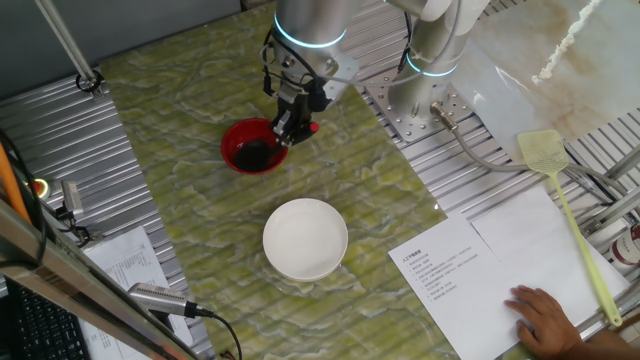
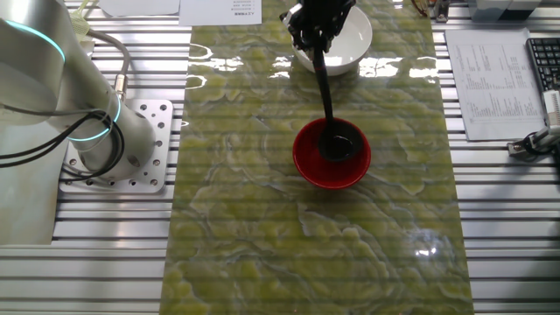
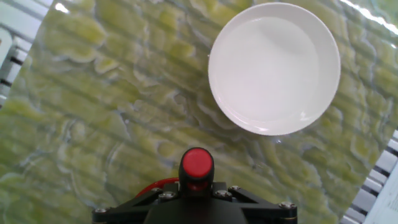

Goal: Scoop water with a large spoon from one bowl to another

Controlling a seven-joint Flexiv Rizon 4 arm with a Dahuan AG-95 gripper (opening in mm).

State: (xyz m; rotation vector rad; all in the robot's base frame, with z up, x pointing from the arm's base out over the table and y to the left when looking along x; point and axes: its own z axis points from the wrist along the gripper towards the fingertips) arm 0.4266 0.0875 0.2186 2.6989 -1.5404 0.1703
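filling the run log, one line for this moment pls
gripper: shut on ladle | ladle cup: in red bowl | white bowl: apart, untouched

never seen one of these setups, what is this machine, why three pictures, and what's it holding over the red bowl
It is a robot arm bolted beside a table, ending in a two-finger gripper. Two pictures come from fixed cameras on different sides of the table; the third comes from a camera on the robot's hand, looking down past the fingers. The gripper is closed on a black ladle, whose red handle tip shows in the hand view. The ladle's cup sits inside the small red bowl. A wider white bowl stands apart on the green mat. Off to the side lie a yellow-green fly swatter, printed sheets and a person's hand.
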